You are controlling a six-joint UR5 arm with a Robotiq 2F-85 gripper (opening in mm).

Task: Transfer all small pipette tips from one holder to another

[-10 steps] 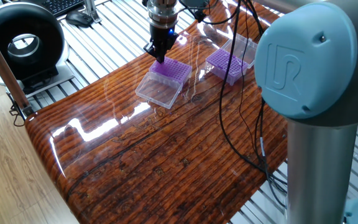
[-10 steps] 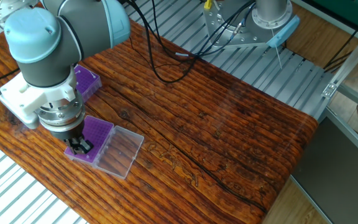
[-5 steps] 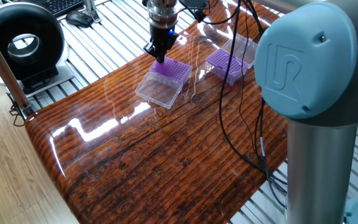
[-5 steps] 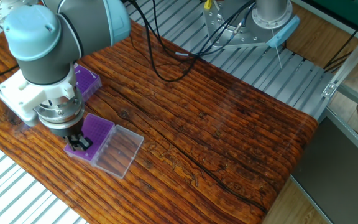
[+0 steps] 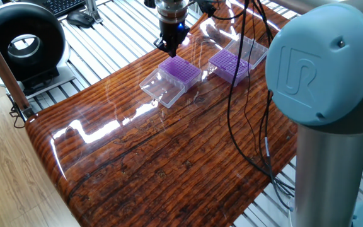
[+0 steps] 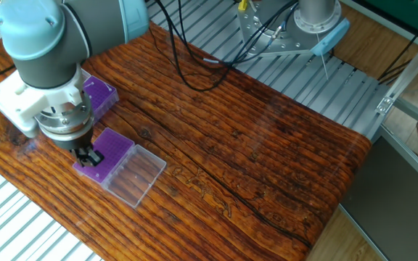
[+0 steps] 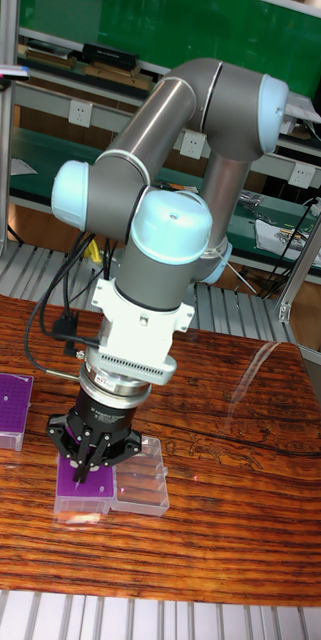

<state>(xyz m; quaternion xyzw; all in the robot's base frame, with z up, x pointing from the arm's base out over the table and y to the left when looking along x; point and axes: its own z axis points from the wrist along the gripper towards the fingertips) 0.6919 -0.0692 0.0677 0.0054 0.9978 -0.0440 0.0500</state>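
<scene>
Presently the pincer (image 7: 83,468) hangs tip-down just above the near purple holder (image 7: 84,484), its dark fingers drawn close together to a narrow point; whether anything sits between them is too small to tell. In one fixed view the pincer (image 5: 171,46) sits over the far edge of that holder (image 5: 180,69), and in the other fixed view it (image 6: 90,156) covers the holder's (image 6: 107,150) end nearest the counter's edge.

This holder rests on the wooden counter (image 5: 169,151) with a clear hinged lid (image 5: 158,89) lying open flat beside it, touching along one side. The lid (image 6: 133,176) also shows in the other fixed view, lying toward the middle of the counter, and as a ribbed clear tray (image 7: 142,488) in the tall fixed view.

The small pipette tips (image 5: 183,70) appear only as a few single pale specks on the purple tops in the tall fixed view; the fine dotted grid is the holders' holes.

A second purple holder (image 5: 230,65) stands near the first, closer to the counter's far corner, with its own clear lid (image 5: 248,49) raised behind it. In the other fixed view this second holder (image 6: 99,94) is partly hidden by the arm's wrist, and in the tall fixed view it (image 7: 4,397) lies by the counter's left edge.

Black cables (image 5: 238,120) trail across the counter.
</scene>
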